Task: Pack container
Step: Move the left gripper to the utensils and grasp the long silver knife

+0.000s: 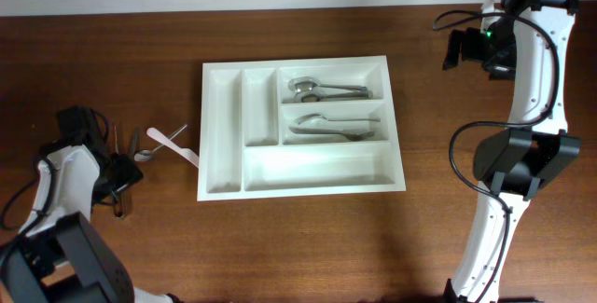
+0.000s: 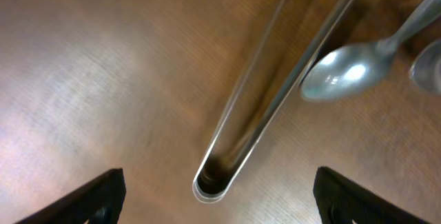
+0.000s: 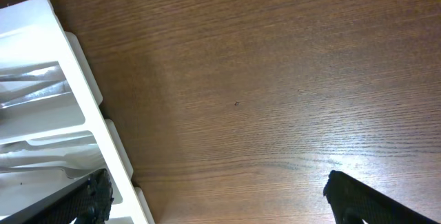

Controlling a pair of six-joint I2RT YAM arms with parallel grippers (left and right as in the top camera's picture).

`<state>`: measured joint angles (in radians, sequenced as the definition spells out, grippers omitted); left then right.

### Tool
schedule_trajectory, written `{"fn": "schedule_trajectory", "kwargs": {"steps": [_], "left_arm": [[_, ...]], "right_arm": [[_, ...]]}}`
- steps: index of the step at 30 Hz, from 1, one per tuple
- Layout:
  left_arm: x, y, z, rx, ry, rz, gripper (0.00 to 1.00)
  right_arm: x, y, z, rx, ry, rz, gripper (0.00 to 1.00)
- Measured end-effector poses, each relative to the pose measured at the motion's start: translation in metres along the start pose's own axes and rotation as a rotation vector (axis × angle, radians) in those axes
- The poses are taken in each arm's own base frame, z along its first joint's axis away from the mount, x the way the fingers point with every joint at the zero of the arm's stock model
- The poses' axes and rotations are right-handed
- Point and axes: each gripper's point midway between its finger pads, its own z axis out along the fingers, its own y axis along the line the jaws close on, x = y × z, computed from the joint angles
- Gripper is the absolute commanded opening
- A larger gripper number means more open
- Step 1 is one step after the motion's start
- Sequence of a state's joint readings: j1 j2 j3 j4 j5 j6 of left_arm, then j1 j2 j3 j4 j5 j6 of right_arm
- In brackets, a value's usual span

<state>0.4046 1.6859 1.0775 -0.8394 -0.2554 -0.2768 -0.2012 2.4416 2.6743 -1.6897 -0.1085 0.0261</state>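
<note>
The container (image 1: 224, 154) is a white cutlery tray at the table's middle. Metal cutlery lies in its top long compartment (image 1: 326, 89) and in the middle one (image 1: 326, 126). My left gripper (image 1: 121, 174) is open and low over the table, left of the tray. In the left wrist view the rounded end of a long metal handle (image 2: 262, 93) lies between the open fingers (image 2: 220, 207), untouched. A metal spoon (image 2: 341, 76) lies beside it. My right gripper (image 1: 457, 49) is open and empty beyond the tray's top right corner. Its wrist view shows its fingers (image 3: 220, 203) and the tray's edge (image 3: 76, 65).
Loose cutlery lies left of the tray: thin dark pieces (image 1: 116, 140), a small spoon (image 1: 145, 154) and a white plastic utensil (image 1: 175, 144). Another metal piece (image 2: 428, 69) shows at the left wrist view's right edge. The tray's bottom long compartment (image 1: 317, 165) and narrow compartments hold nothing visible.
</note>
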Motion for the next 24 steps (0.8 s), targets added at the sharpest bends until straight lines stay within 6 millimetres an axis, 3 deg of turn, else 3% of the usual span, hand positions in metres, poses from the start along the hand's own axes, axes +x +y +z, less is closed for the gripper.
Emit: {"fn": "schedule_trajectory", "kwargs": {"steps": [11,12,14,24], "left_arm": [[-0.025,-0.022,0.012,0.082,-0.082,0.144,0.89],[-0.025,-0.023,0.013,0.084,-0.080,0.160,0.82],[-0.024,-0.024,0.015,0.087,-0.073,0.181,0.79],[-0.011,-0.030,0.041,0.087,0.010,0.231,0.78]], "right_arm": [[0.000,0.000,0.000,0.000,0.000,0.000,0.99],[0.000,0.000,0.000,0.000,0.000,0.000,0.99],[0.000,0.000,0.000,0.000,0.000,0.000,0.99],[0.000,0.000,0.000,0.000,0.000,0.000,0.99]]}}
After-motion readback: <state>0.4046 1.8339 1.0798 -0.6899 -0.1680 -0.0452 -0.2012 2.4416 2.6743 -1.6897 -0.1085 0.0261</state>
